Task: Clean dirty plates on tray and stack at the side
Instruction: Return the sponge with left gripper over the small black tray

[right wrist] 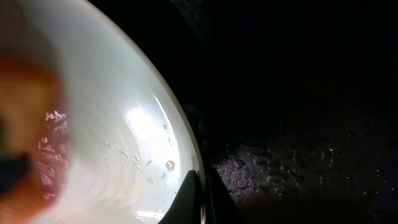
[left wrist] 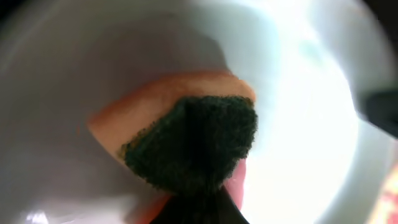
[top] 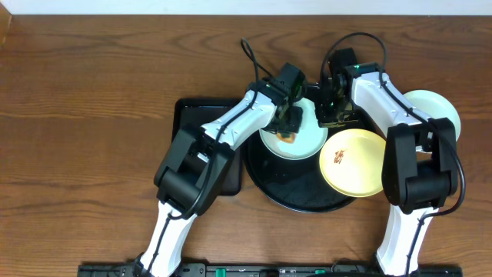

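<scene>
The left gripper is clamped on a sponge, orange with a dark green scouring layer, and presses it into the mint plate, which sits at the far edge of the round tray. The right gripper has its fingers pinched together on that plate's right rim, apparently to steady it for wiping. The plate is wet (droplets shine across its inside in the right wrist view), so it is probably slippery. It also looks stiff, light and breakable, and the thin raised rim seems the only sensible place to take hold. A yellow plate with a brown smear lies over the tray's right edge, close against the mint one; whether they touch cannot be told. A second mint plate rests on the table near its far right, partly hidden by the right arm. A rectangular tray lies at the round tray's left edge, under the left arm
</scene>
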Available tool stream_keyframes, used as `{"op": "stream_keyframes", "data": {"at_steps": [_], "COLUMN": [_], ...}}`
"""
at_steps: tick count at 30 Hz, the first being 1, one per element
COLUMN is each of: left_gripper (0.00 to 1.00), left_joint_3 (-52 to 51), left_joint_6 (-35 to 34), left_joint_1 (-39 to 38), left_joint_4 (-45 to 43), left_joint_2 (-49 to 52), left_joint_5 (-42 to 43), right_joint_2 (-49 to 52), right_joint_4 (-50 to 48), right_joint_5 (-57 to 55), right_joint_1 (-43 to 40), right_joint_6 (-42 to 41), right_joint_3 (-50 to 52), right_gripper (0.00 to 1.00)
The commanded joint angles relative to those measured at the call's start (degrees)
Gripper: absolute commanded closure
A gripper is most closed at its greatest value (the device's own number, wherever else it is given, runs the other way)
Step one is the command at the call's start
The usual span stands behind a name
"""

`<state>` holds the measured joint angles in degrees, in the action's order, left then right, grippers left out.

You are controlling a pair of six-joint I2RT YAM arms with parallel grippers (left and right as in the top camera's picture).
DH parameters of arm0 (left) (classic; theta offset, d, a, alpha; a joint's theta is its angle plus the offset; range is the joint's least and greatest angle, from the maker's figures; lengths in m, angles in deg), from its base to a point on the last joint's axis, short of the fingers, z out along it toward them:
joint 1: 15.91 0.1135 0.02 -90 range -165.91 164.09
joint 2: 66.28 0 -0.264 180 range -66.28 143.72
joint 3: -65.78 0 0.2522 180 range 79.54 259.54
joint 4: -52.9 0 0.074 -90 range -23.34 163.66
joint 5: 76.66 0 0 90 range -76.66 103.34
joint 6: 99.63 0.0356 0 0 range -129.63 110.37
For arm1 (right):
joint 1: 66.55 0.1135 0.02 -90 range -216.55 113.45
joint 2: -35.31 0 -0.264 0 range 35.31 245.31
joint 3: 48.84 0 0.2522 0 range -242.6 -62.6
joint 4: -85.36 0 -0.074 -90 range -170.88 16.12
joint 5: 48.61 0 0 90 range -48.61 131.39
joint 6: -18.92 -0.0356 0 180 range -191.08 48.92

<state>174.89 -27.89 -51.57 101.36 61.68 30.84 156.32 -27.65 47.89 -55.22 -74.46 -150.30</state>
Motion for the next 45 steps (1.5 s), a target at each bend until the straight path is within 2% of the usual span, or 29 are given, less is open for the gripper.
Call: {"op": "stream_keyframes", "data": {"at_steps": [1,4,9,15,20,23,27,33,38,39,41,43,45], "left_gripper": [0.92,0.92,0.92,0.92,0.92,0.92,0.91,0.91,0.91,0.86,0.59,0.4,0.29], "left_joint_3": [-0.3,0.7,0.7,0.7,0.6,-2.6,-10.6,-25.0,-30.5,-31.1,-31.8,-32.0,-32.0], "left_joint_6": [-0.9,-1.3,-3.3,-1.1,3.5,3.4,3.4,3.4,3.4,3.4,3.4,3.4,3.4], "left_joint_1": [0.5,4.1,11.8,21.5,26.6,27.1,26.6,26.2,26.2,26.2,26.2,26.2,26.2], "left_joint_4": [0.6,0.8,1.9,9.5,22.8,26.4,22.5,7.3,-0.6,-1.3,-2.0,-2.0,-2.0], "left_joint_2": [2.5,-1.3,-10.9,-21.7,-23.9,-23.8,-23.8,-23.8,-23.8,-23.8,-23.8,-23.8,-23.8], "left_joint_5": [14.8,18.7,20.2,20.2,6.8,-3.8,-6.8,-6.9,-6.9,-6.9,-6.9,-6.9,-6.9], "right_joint_2": [-1.4,-1.4,-1.4,-1.4,-1.4,-1.4,-1.4,-1.4,-1.4,-1.4,-1.4,-1.4,-1.4], "right_joint_4": [0.1,0.2,0.2,0.1,0.2,0.1,0.1,0.1,0.1,0.1,0.1,0.1,0.1], "right_joint_5": [-0.5,-0.5,-0.5,-0.5,-0.5,-0.5,-0.5,-0.5,-0.5,-0.5,-0.5,-0.5,-0.5], "right_joint_1": [0.5,0.5,0.5,0.5,0.5,0.5,0.5,0.5,0.5,0.5,0.5,0.5,0.5], "right_joint_6": [0.5,0.5,0.5,0.5,0.5,0.5,0.5,0.5,0.5,0.5,0.5,0.5,0.5], "right_joint_3": [-0.6,-0.6,-0.6,-0.6,-0.6,-0.6,-0.6,-0.6,-0.6,-0.6,-0.6,-0.6,-0.6], "right_gripper": [0.99,0.99,0.99,0.99,0.99,0.98,0.98,0.97,0.96,0.94,0.88,0.8,0.75]}}
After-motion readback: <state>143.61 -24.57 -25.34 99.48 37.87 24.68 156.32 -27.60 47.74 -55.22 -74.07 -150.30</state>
